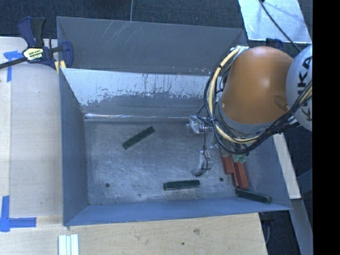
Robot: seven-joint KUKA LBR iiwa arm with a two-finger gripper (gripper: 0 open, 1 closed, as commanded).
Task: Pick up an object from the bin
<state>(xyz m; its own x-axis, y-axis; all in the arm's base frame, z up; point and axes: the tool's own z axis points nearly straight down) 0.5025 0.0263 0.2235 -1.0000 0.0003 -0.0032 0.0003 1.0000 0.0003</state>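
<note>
Hanging low over the floor of the grey bin (74,158), my claw (201,166) sits right of the middle; whether it is wide or narrow I cannot tell, as it shows up as one thin pale shape. Nearest to it is a dark green bar (181,185), lying flat and nearly level on the floor just toward the near wall from my claw, close by but apart from it. To the right of my claw, partly under my wrist, a reddish-brown piece (239,175) lies lengthwise near the right wall. Beyond that, a dark strip (253,196) rests tilted in the near right corner, where the floor meets the sloping wall. Well off to the left, a second green bar (138,137) lies at a slant on the open floor, toward the far wall. My orange cover (255,89), ringed by looping cables (215,97), hangs over the bin's right side.
</note>
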